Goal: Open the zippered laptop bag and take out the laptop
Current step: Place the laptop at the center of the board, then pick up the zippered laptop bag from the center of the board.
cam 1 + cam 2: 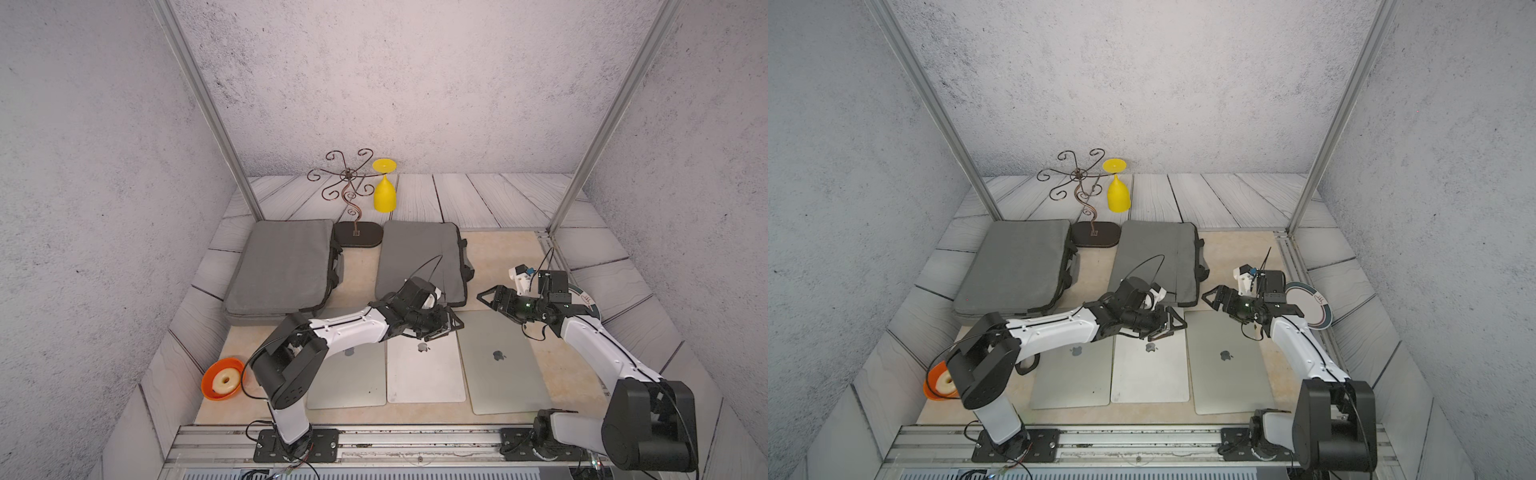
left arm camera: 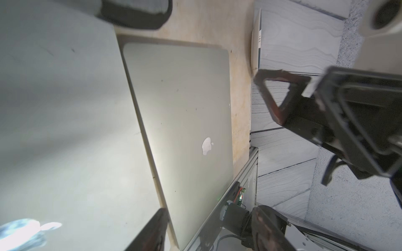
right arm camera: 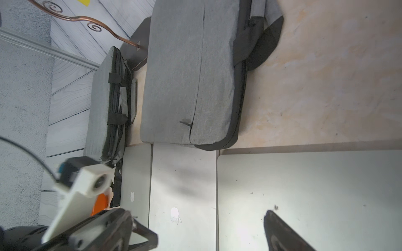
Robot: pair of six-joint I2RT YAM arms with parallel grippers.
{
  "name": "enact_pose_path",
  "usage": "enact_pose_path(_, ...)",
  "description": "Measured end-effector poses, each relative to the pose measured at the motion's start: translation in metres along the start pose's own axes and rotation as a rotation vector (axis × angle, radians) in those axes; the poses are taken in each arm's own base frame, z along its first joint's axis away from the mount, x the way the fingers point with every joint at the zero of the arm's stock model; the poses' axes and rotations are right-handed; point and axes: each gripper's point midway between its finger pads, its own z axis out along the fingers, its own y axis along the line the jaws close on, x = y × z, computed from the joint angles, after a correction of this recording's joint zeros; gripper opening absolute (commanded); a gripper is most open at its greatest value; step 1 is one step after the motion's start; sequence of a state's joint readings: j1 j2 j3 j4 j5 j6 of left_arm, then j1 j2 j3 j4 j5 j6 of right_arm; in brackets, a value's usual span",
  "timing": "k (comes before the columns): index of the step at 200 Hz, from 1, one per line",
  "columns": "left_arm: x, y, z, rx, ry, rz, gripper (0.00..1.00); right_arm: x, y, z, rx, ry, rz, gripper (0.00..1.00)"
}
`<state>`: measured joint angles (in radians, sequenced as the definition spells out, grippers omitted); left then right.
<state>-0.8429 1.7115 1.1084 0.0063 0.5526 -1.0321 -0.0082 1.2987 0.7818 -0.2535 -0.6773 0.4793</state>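
- Along the table's [image 1: 498, 249] front edge, side by side: left laptop [image 1: 353, 382], middle laptop [image 1: 426, 374], right laptop [image 1: 503, 370].
- Behind them: left bag [image 1: 282, 266] and right bag [image 1: 415, 257], the latter meeting the middle laptop's back edge.
- Stand [image 1: 359, 235] between the bags' far ends, goblet [image 1: 384, 195] hanging from it.
- Bowl [image 1: 222, 379] near the front-left corner.
- Plate [image 1: 586, 303] at the right edge.

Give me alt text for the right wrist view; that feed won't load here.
Three closed silver laptops lie side by side on the table; a grey zippered bag lies flat just beyond the middle one, a second grey bag beside it.
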Motion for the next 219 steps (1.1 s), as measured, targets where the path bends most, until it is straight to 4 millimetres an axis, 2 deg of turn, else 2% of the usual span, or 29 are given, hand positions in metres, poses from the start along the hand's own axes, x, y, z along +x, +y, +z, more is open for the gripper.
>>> enact_pose_path(22, -0.026, 0.017, -0.031, -0.074, -0.059, 0.041, 0.64, -0.001, -0.009, 0.017, 0.003, 0.019, 0.032, 0.92)
enact_pose_path(67, -0.088, 0.093, -0.093, -0.285, -0.195, 0.049, 0.64, -0.002, -0.021, 0.059, 0.019, 0.089, 0.082, 0.9)
enact_pose_path(94, -0.113, 0.128, -0.113, -0.361, -0.225, 0.044, 0.64, -0.006, -0.022, 0.081, 0.019, 0.119, 0.092, 0.88)
enact_pose_path(120, -0.13, 0.157, -0.116, -0.401, -0.227, 0.025, 0.64, -0.012, -0.021, 0.102, 0.016, 0.135, 0.098, 0.85)
enact_pose_path(159, -0.14, 0.197, -0.104, -0.452, -0.201, -0.014, 0.63, -0.022, -0.024, 0.126, 0.018, 0.157, 0.1, 0.82)
enact_pose_path(196, -0.15, 0.209, -0.093, -0.45, -0.199, -0.022, 0.63, -0.026, -0.031, 0.141, 0.028, 0.174, 0.107, 0.7)
enact_pose_path(219, -0.154, 0.217, -0.084, -0.437, -0.196, -0.035, 0.57, -0.025, -0.034, 0.147, 0.031, 0.191, 0.104, 0.59)
